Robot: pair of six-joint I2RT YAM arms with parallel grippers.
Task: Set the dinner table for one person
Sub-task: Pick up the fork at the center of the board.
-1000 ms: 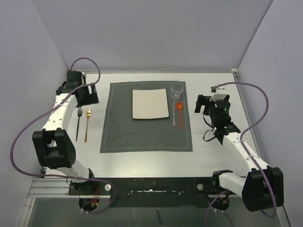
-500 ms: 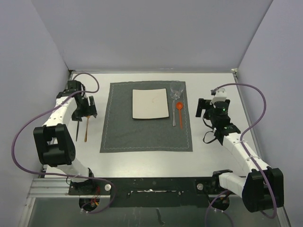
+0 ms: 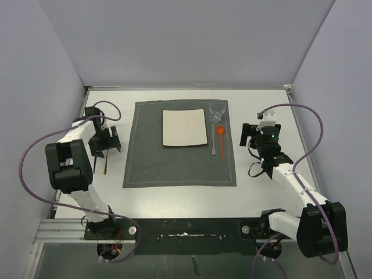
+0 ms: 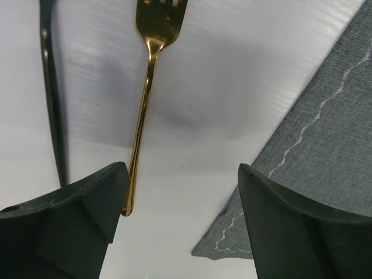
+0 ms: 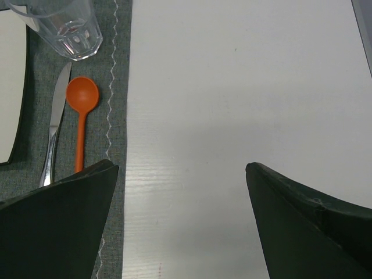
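Both pairs of jaws stand wide apart with nothing between them. The left gripper (image 4: 181, 192) hangs low over the left side of the dinner table (image 3: 174, 195), and the right gripper (image 5: 181, 192) hangs over its right side. The white dinner table fills the floor of the scene, and a grey placemat (image 3: 174, 165) with pale stitching lies at its middle. A square white plate (image 3: 184, 128) sits on the far half of the placemat. A clear glass (image 3: 216, 111) stands at the plate's far right corner; the right wrist view cuts off its top. Below the glass a silver knife (image 3: 214, 148) and an orange spoon (image 3: 221, 136) lie side by side. Left of the placemat lie a gold fork (image 4: 148, 75) and a dark utensil (image 4: 51, 99). From above, the left arm covers much of both. In the left wrist view the fork's prongs are cropped, and the dark utensil's head is out of frame, so its kind cannot be told.
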